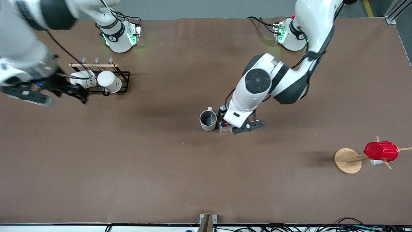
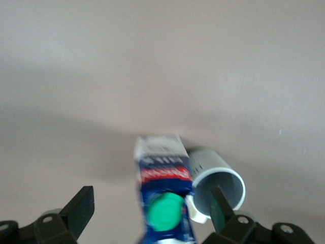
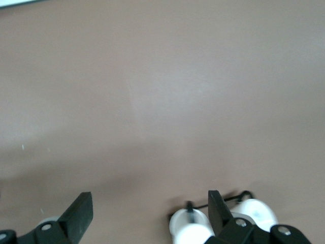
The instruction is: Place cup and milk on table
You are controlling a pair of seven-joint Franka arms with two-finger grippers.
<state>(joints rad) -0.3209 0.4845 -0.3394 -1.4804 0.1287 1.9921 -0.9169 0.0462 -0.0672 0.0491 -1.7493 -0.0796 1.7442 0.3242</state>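
The cup stands upright on the brown table near its middle, dark grey inside showing. The milk, blue with a red label and green cap, stands right beside it, toward the left arm's end. My left gripper is over the milk, open. In the left wrist view the milk sits between the wide-apart fingers without touching them, and the cup is next to one finger. My right gripper is open and empty beside the mug rack.
A black wire rack with two plain white mugs stands toward the right arm's end; the mugs also show in the right wrist view. A red ribbed cup hangs on a wooden stand toward the left arm's end.
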